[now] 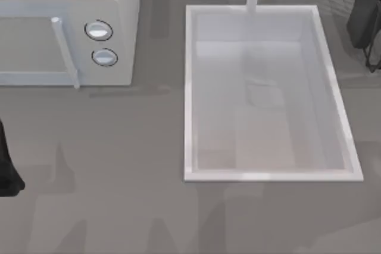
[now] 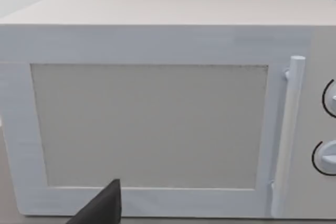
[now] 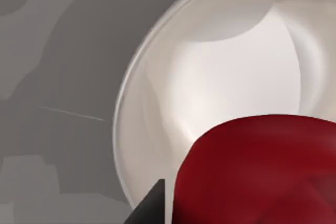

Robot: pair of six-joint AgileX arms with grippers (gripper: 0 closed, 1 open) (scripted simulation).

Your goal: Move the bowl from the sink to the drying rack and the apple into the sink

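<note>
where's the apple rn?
In the right wrist view the apple sits close under the camera, against a pale round dish on the grey counter.

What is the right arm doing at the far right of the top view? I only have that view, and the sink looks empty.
Observer: Its wrist view has the apple close up, with the right tool beside it.
Operator: Is the apple lying on the bare table?
Observer: Can't tell, but a round white dish lies right behind it, with grey table past the rim.
Operator: And the left arm?
Observer: The left arm, at the table's left edge, looks straight at the microwave door.
</note>
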